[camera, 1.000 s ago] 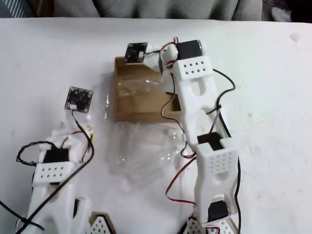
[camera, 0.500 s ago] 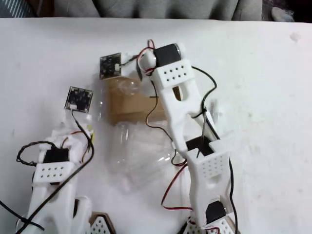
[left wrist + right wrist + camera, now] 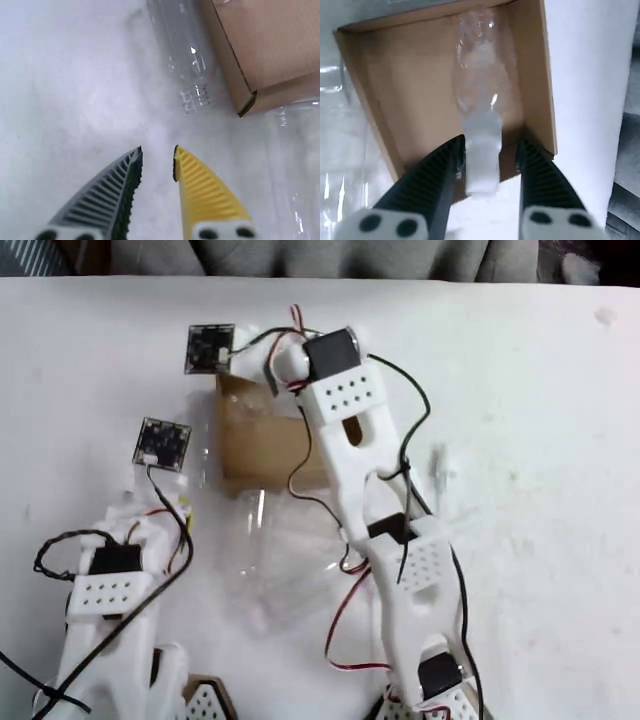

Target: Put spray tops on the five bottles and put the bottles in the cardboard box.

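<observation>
Right gripper: over the cardboard box, fingers spread either side of a white spray top; a strip of cardboard shows between the top and one finger (so no pinch, as far as can be told).
Capped bottle: clear, lying inside the box along one wall, its spray top at the box's open edge.
Left gripper: off one corner of the box, tips slightly parted, holding nothing.
Uncapped bottle: lying just beside the box's outer wall, threaded neck bare.
Further clear bottles: heaped on the table beside the box; count uncertain.
Step in hand: judged to be boxing one capped bottle.
Next move: probably a lift out of the box without snagging the top, then capping a bare neck, with the top set squarely on the thread.
</observation>
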